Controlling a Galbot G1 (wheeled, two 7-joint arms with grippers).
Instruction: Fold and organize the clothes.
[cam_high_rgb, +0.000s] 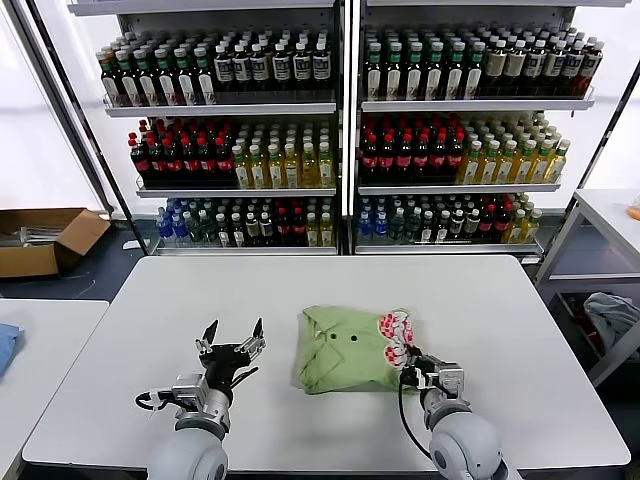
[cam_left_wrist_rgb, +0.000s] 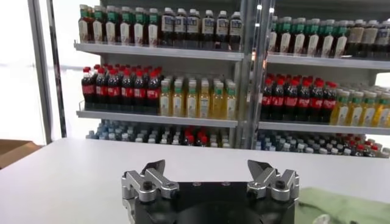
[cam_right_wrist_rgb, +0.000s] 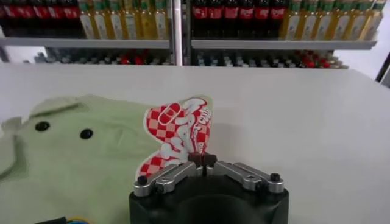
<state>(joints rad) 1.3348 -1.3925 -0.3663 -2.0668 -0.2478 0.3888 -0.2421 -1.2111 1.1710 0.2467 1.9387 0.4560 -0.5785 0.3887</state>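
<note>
A light green shirt (cam_high_rgb: 345, 350) lies folded in a bundle on the white table (cam_high_rgb: 300, 290), front up, with two dark collar buttons and a red-and-white printed logo (cam_right_wrist_rgb: 180, 134) at its right edge. My right gripper (cam_high_rgb: 408, 364) sits at that edge, and in the right wrist view the right gripper (cam_right_wrist_rgb: 202, 159) is shut on the logo part of the shirt (cam_right_wrist_rgb: 79, 158), which stands up from the tips. My left gripper (cam_high_rgb: 234, 330) hovers left of the shirt, open and empty, clear of the cloth. The left wrist view shows the left gripper (cam_left_wrist_rgb: 207, 170) wide apart, with the shirt's green edge (cam_left_wrist_rgb: 341, 207) off to one side.
Shelves of bottles (cam_high_rgb: 340, 130) stand behind the table. A cardboard box (cam_high_rgb: 45, 240) lies on the floor at the left. A blue cloth (cam_high_rgb: 5, 345) rests on the left side table. A pale grey-blue bundle (cam_high_rgb: 610, 315) sits under the right side table (cam_high_rgb: 610, 215).
</note>
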